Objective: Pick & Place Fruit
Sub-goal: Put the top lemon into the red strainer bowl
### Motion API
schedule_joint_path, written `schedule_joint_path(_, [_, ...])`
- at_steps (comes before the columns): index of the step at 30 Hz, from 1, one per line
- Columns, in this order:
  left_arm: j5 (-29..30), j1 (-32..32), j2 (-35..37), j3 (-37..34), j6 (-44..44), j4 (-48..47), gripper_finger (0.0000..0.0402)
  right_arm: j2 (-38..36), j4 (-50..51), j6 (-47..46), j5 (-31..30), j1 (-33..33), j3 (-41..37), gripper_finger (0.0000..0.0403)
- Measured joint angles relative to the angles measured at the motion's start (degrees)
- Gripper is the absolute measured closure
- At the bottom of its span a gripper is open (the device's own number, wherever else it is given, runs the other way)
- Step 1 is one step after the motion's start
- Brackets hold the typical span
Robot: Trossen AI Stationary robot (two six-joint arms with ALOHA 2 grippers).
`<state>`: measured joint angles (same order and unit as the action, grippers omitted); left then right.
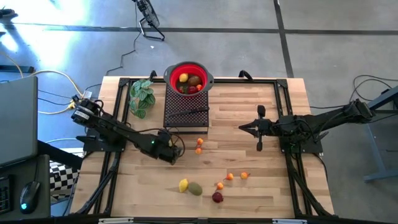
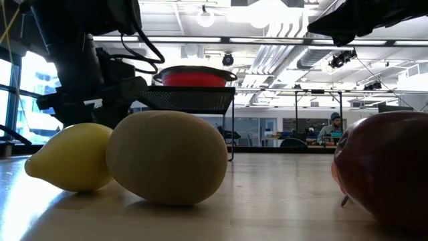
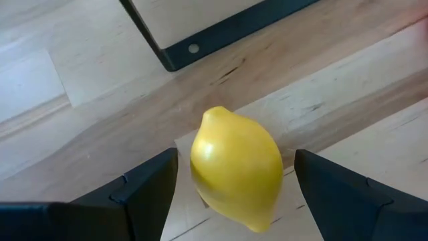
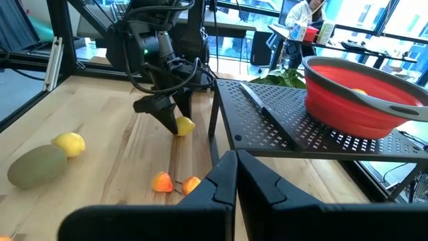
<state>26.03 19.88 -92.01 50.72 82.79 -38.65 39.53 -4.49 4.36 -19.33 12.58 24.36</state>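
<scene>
A yellow lemon [image 3: 236, 175] lies on the wooden table, just beside the black rack's near left leg. My left gripper [image 1: 172, 151] slants down over it, open, with one finger on each side of the lemon [image 4: 184, 125] and a small gap at both. Two tiny orange fruits [image 1: 199, 145] lie just to its right. Near the front edge lie another lemon [image 1: 183, 185], an olive-green fruit [image 1: 195, 188], a dark red one [image 1: 217, 197] and three small orange ones [image 1: 229, 178]. My right gripper [image 1: 242, 127] hangs shut and empty above the table's right half.
A red bowl [image 1: 188, 67] holding several fruits sits on the far end of the black perforated rack [image 1: 186, 102]. A black-handled knife [image 1: 186, 112] lies on the rack. A green leafy plant [image 1: 142, 96] stands to the rack's left. A black frame [image 1: 283, 99] borders the table.
</scene>
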Motion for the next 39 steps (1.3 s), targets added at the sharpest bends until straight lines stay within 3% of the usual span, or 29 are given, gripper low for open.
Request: schedule_joint_path(39, [-0.5, 0.0, 0.0, -1.5, -0.5, 1.7, 0.0107, 0.0, 0.0, -0.2, 0.0, 0.0, 0.0, 0.0399])
